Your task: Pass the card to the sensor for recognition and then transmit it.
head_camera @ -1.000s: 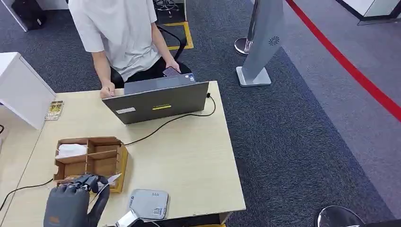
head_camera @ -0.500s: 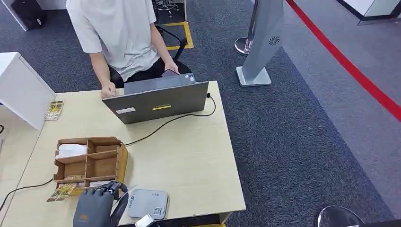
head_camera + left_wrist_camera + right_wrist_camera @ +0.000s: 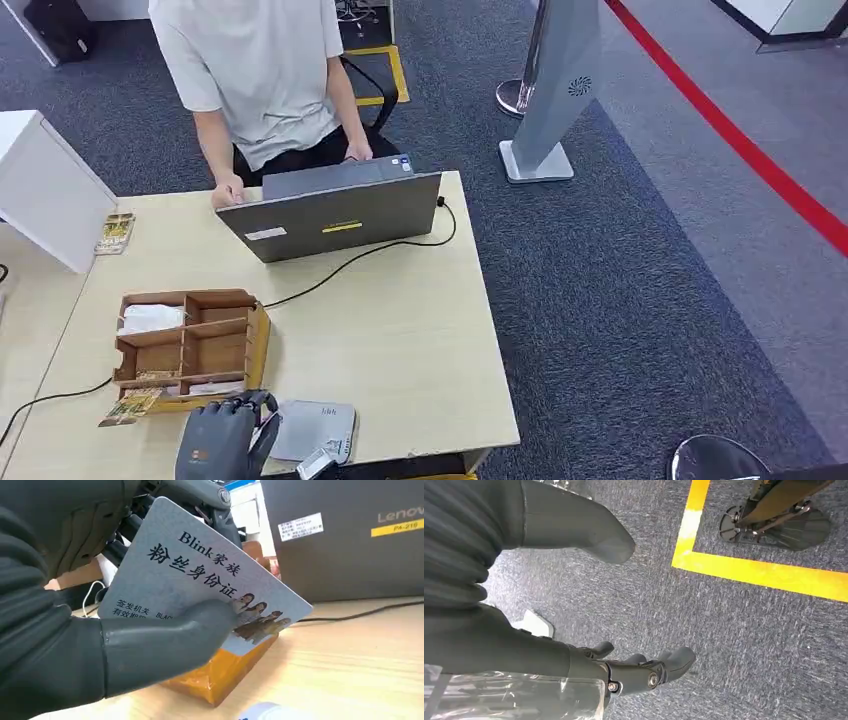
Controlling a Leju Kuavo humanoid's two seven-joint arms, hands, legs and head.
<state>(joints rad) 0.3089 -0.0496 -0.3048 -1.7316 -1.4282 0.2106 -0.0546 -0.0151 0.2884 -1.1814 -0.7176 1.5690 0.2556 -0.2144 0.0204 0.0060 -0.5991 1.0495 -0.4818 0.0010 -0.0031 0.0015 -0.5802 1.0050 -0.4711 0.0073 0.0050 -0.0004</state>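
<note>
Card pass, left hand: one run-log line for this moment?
stage: card to sensor | left hand: holds card, beside sensor | right hand: hangs over carpet, holds nothing | card not yet laid on sensor

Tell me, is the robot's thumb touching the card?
Touching. The left wrist view shows the left hand pressing its thumb flat on the card, fingers behind it.

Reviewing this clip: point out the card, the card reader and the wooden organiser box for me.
card (image 3: 200, 575), left wrist view, on its printed face above the thumb.
card reader (image 3: 318, 428), head view, on its bare grey top.
wooden organiser box (image 3: 258, 335), head view, on its right side wall.
</note>
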